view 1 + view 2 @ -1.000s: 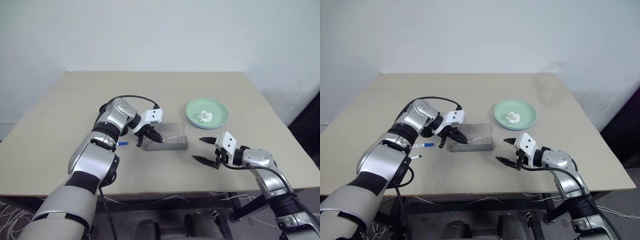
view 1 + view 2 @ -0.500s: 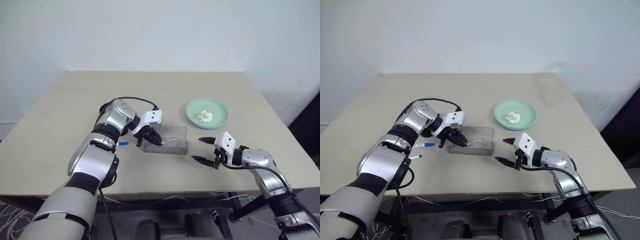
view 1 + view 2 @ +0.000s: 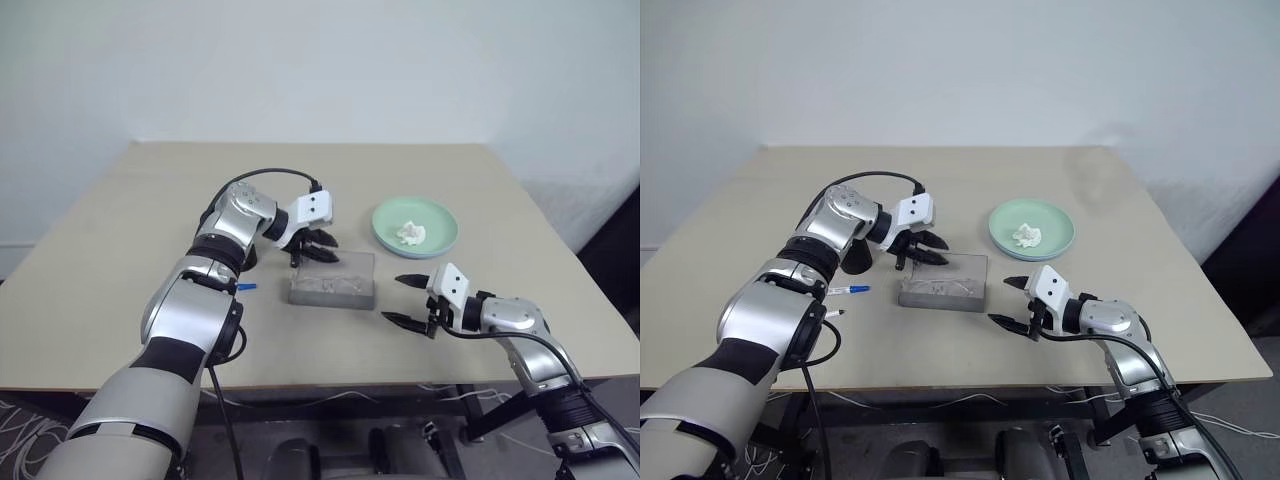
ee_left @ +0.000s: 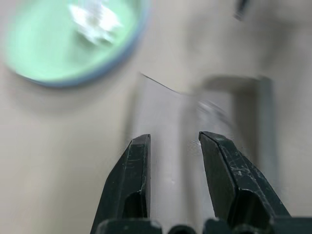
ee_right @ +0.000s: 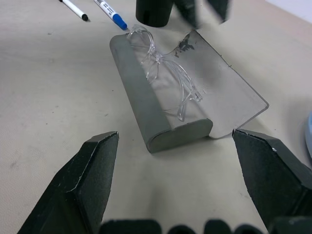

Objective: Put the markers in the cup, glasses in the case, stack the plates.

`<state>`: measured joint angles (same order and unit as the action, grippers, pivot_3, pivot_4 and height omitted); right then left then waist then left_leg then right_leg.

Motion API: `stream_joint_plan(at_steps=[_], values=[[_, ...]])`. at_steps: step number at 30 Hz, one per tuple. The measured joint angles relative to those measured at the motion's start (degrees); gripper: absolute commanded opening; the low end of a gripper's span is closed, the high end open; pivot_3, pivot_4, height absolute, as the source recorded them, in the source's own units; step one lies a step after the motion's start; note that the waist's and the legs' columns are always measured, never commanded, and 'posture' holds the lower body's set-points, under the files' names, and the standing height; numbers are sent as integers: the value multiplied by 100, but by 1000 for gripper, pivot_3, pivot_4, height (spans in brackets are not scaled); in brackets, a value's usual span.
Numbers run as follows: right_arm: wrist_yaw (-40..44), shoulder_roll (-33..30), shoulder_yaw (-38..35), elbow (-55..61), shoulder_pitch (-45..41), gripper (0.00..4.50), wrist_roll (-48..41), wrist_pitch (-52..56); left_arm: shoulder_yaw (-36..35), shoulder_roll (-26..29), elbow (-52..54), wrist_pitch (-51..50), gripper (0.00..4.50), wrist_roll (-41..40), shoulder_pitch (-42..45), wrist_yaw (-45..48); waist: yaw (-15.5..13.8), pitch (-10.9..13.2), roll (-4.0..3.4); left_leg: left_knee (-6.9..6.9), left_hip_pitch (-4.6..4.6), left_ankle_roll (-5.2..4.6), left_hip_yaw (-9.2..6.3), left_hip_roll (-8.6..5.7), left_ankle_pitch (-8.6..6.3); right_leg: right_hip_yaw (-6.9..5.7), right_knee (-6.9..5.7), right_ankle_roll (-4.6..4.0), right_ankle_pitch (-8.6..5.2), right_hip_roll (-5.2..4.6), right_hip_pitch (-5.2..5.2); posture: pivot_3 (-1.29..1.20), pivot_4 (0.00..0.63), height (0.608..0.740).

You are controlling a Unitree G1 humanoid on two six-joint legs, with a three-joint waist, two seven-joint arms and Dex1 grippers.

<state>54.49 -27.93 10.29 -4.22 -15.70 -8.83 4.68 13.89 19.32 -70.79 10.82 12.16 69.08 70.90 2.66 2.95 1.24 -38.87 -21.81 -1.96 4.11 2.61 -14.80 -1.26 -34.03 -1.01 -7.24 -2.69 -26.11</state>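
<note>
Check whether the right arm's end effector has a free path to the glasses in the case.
Probably yes. The right end effector is open and faces the glasses, which lie in the open case with bare table between them; the left end effector is above the far side.

A white crumpled paper wad [image 3: 409, 233] lies above the beige table [image 3: 480, 190].
</note>
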Motion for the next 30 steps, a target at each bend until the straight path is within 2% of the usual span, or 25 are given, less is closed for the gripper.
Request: stream_joint_plan(at_steps=[3, 10, 16, 24, 27, 30], values=[[-2, 9, 2, -2, -31, 4065, 0, -1, -48, 18, -73, 582, 17, 89, 17, -951, -1, 0, 0, 2, 2, 0, 0, 0, 0, 0, -1, 3, 2, 0, 0, 0, 0, 740], [-12, 19, 9, -4, -60, 4065, 1, -2, 556, -7, -432, 714, 17, 1014, 29, -2542, -2, -1, 1, 1, 2, 0, 2, -4, 0, 1, 1, 15, 10, -1, 5, 0, 0, 740], [-74, 65, 22, -2, -59, 4065, 1, -1, 931, -173, -598, 546, 17, 1545, -119, -3369, -2, -1, 2, 2, 3, 1, 2, -4, -1, 1, 1, 15, 10, -2, 5, 0, 0, 740], [-170, 85, 27, 23, -41, 4065, 0, 2, 1173, -216, -729, 338, 17, 1920, -316, -3844, -1, -1, 3, 2, 4, 2, 2, -4, -1, 0, 1, 15, 9, -2, 5, 0, 0, 740], [-183, 86, 27, 31, -34, 4065, 0, 5, 1091, -209, -727, 332, 17, 1847, -311, -3676, -1, -3, 4, 2, 6, 2, 4, -5, -2, 0, 2, 14, 8, -4, 8, 0, 0, 740], [-185, 86, 28, 32, -5, 4065, 0, 5, 731, -200, -701, 330, 17, 1506, -296, -3007, -3, -3, 4, 3, 7, 1, 4, -5, -3, -1, 3, 9, 6, -5, 8, 0, 0, 740]])
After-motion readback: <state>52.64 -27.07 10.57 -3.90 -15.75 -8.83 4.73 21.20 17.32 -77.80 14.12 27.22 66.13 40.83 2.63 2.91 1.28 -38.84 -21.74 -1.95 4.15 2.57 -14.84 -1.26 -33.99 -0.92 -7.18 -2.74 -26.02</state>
